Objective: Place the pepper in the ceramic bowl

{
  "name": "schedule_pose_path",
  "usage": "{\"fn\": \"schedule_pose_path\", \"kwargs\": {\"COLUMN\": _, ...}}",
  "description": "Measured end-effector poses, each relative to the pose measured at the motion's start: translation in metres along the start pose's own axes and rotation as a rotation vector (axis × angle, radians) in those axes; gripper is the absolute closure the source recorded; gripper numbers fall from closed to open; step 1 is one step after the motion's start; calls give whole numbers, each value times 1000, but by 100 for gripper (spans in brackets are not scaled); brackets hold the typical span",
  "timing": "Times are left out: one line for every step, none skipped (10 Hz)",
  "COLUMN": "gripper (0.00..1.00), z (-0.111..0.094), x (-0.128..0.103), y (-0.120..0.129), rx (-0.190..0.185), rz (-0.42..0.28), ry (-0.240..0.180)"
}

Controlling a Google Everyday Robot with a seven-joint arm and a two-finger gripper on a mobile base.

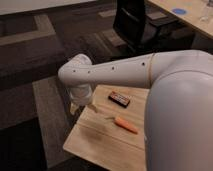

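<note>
Table [95, 137]: right part hidden behind the robot arm [125, 72], near edge cut off by the bottom border. Arm: its broad section fills the lower right and runs out of the right and bottom edges. Gripper [75, 107]: hangs under the wrist at the table's left edge, mostly masked by the wrist housing. Black bar [119, 98]: red markings too small to read. Pepper [126, 124]: stem tip a faint thread, detail indistinct. Office chair [137, 22]: back cut off by the top border. Desk [192, 17], upper right: cropped by two borders; blue disc [178, 11] on it unidentifiable.
</note>
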Motion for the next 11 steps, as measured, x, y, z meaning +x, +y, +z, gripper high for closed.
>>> {"fn": "schedule_pose_path", "kwargs": {"gripper": 35, "z": -5, "x": 4, "y": -18, "rx": 32, "rz": -51, "ry": -1}}
{"fn": "schedule_pose_path", "kwargs": {"gripper": 35, "z": -7, "x": 7, "y": -28, "rx": 39, "rz": -95, "ry": -3}}
{"fn": "schedule_pose_path", "kwargs": {"gripper": 35, "z": -8, "x": 10, "y": -35, "rx": 38, "rz": -146, "ry": 1}}
{"fn": "schedule_pose_path", "kwargs": {"gripper": 35, "z": -8, "x": 17, "y": -43, "rx": 33, "rz": -207, "ry": 21}}
{"fn": "schedule_pose_path", "kwargs": {"gripper": 35, "z": -10, "x": 30, "y": -57, "rx": 34, "rz": -316, "ry": 72}}
{"fn": "schedule_pose_path", "kwargs": {"gripper": 35, "z": -12, "x": 37, "y": -67, "rx": 48, "rz": -405, "ry": 101}}
{"fn": "schedule_pose_path", "kwargs": {"gripper": 35, "z": -16, "x": 40, "y": -79, "rx": 76, "rz": -533, "ry": 133}}
{"fn": "schedule_pose_path", "kwargs": {"gripper": 35, "z": -22, "x": 39, "y": -86, "rx": 105, "rz": -666, "ry": 154}}
{"fn": "schedule_pose_path", "kwargs": {"gripper": 35, "z": -24, "x": 35, "y": -89, "rx": 121, "rz": -727, "ry": 154}}
{"fn": "schedule_pose_path", "kwargs": {"gripper": 35, "z": -27, "x": 29, "y": -90, "rx": 141, "rz": -793, "ry": 152}}
{"fn": "schedule_pose_path", "kwargs": {"gripper": 35, "z": -29, "x": 27, "y": -92, "rx": 152, "rz": -828, "ry": 151}}
